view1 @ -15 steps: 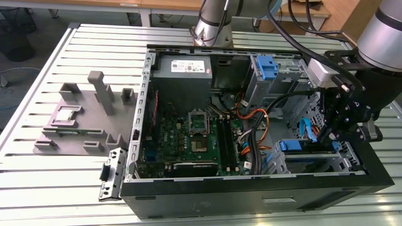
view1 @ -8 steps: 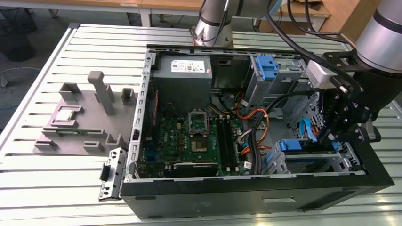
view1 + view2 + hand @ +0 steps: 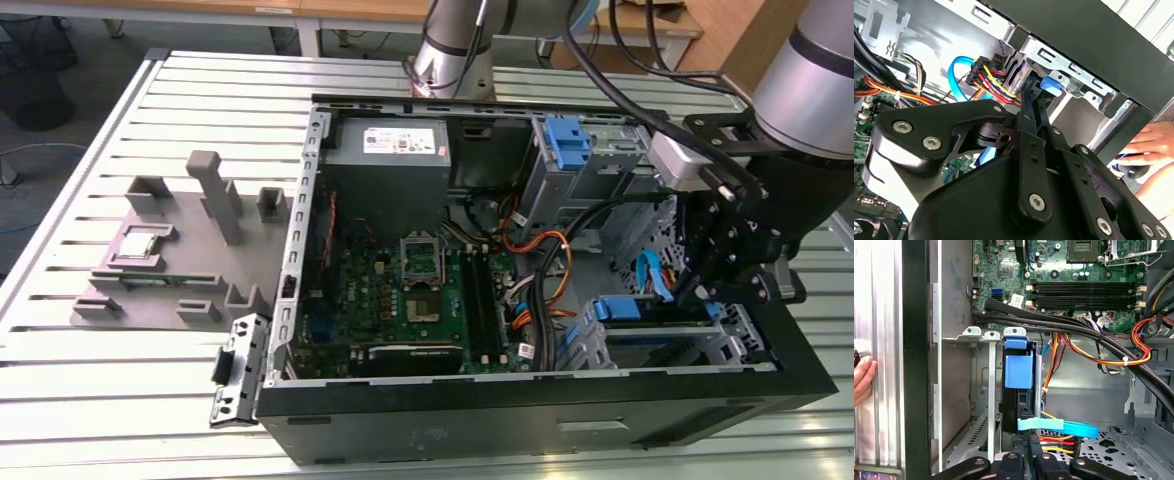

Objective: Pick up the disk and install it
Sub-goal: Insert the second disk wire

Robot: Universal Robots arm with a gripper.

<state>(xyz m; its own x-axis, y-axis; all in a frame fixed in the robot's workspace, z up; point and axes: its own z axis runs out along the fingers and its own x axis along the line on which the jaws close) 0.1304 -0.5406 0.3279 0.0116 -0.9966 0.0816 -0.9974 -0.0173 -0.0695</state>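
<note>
Gripper (image 3: 707, 275) lowered inside the open computer case (image 3: 534, 420), at the drive cage on the exterior view's right. Jaws drawn close together around the edge of the disk (image 3: 1018, 390); firm grasp or mere contact cannot be told. Disk standing on edge in the cage slot directly ahead of the jaws, its blue carrier bracket (image 3: 1050, 84) showing. Light-blue data cable (image 3: 1064, 426) and red-yellow power wires (image 3: 991, 75) just beside the fingertips. Motherboard (image 3: 1079, 285) beyond the disk. Person's hand (image 3: 1149, 145) outside the case wall.
</note>
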